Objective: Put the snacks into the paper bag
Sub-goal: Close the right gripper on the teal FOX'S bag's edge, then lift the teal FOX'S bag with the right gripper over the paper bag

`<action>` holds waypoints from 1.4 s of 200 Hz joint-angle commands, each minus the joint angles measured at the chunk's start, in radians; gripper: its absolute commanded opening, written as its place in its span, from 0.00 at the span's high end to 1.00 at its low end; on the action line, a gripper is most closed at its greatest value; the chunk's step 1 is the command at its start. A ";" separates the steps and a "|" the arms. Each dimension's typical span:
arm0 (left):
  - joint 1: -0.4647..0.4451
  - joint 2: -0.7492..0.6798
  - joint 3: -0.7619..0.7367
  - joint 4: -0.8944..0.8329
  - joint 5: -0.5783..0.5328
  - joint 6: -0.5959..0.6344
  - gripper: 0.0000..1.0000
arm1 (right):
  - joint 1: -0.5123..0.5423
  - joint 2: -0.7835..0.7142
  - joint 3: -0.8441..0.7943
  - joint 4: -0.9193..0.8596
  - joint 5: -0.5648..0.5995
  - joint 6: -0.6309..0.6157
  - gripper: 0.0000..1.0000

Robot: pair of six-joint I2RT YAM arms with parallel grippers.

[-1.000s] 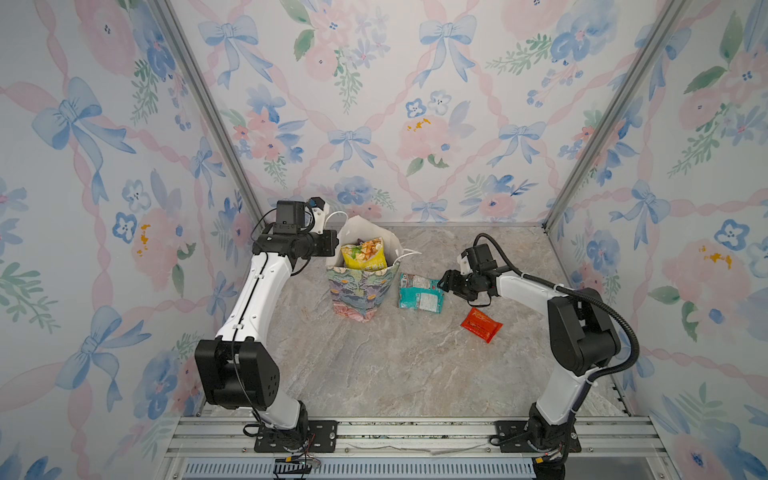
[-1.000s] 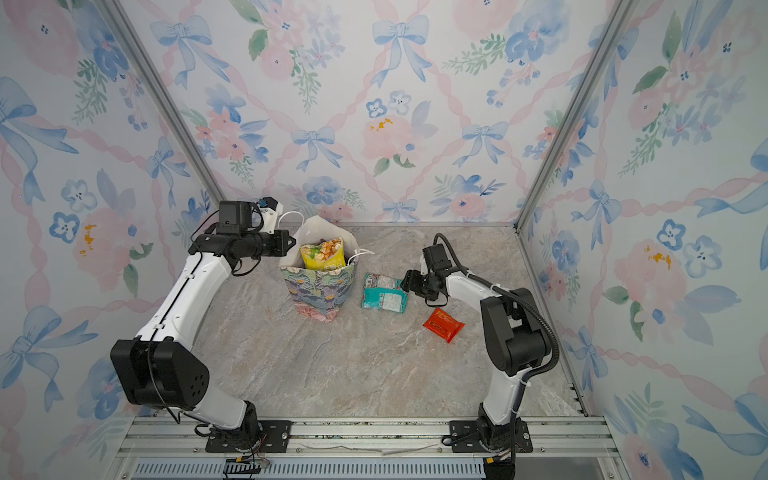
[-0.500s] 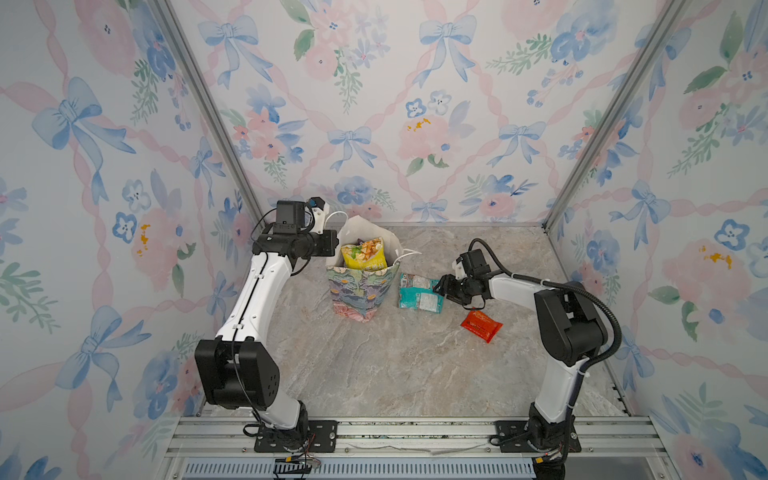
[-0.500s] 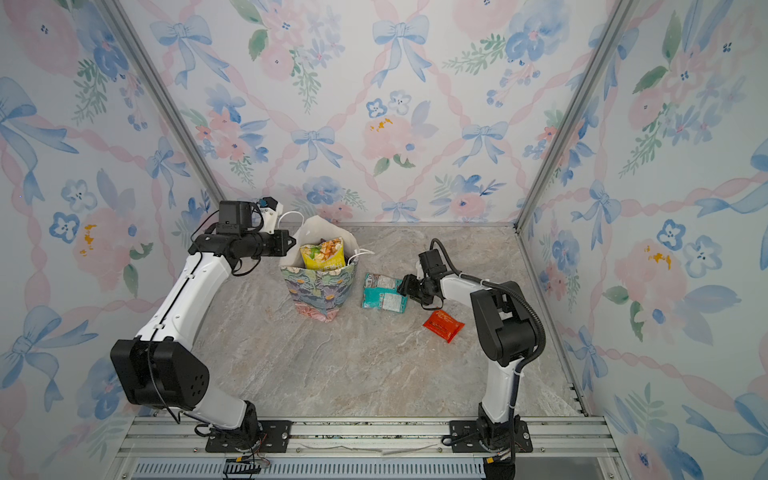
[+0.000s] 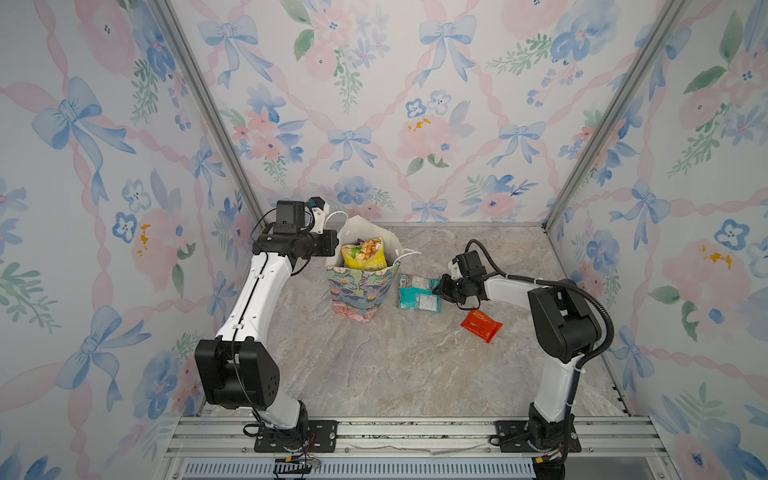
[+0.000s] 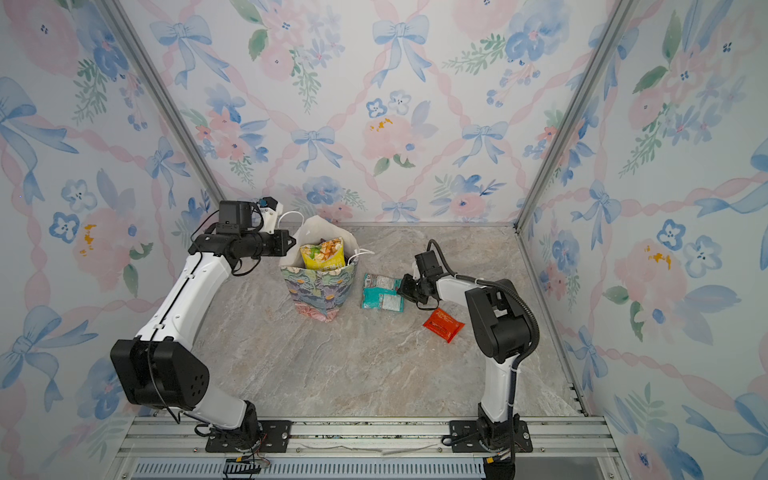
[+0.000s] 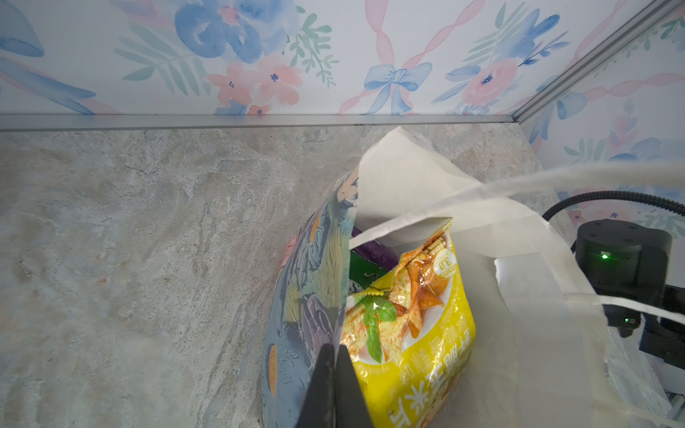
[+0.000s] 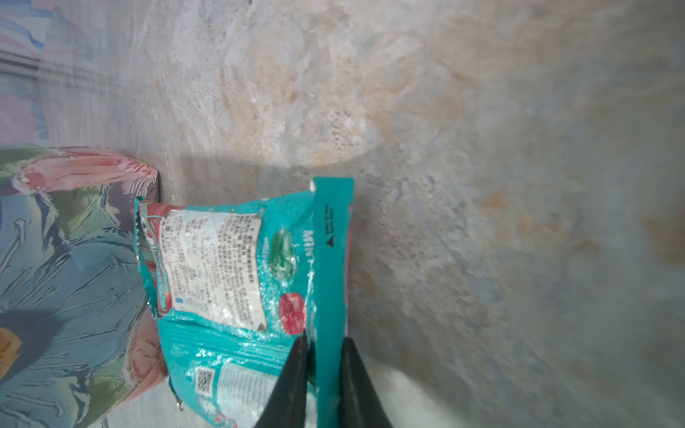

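Observation:
The flowered paper bag (image 5: 360, 293) (image 6: 318, 293) stands upright at mid-table with a yellow snack pack (image 5: 364, 254) (image 7: 415, 326) sticking out of it; purple and green packets (image 7: 370, 254) lie behind that pack. My left gripper (image 7: 335, 355) is shut on the bag's left rim, holding it open. A teal packet (image 5: 417, 293) (image 8: 230, 266) lies flat just right of the bag. My right gripper (image 8: 322, 344) (image 5: 439, 289) is shut on its sealed right edge, low at the table. A red-orange packet (image 5: 481, 325) (image 6: 443, 325) lies further right, beside the right arm.
Flowered walls close in the back and both sides. A metal rail (image 5: 374, 432) runs along the front, carrying both arm bases. The bag's white cord handles (image 5: 409, 252) hang over its rim. The right arm's wrist (image 7: 626, 259) shows beyond the bag.
The right gripper slid left to the teal packet and its jaws closed on the packet's edge. The left arm and the bag have not moved.

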 commanded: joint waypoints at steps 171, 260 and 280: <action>0.002 -0.012 -0.017 -0.020 -0.002 0.021 1.00 | 0.101 -0.331 0.335 -0.433 0.219 -0.379 1.00; 0.002 -0.012 -0.014 -0.020 0.003 0.019 1.00 | 0.140 -0.324 0.606 -0.541 0.346 -0.516 1.00; 0.002 -0.011 -0.015 -0.020 0.003 0.020 1.00 | 0.154 -0.293 0.684 -0.554 0.348 -0.526 1.00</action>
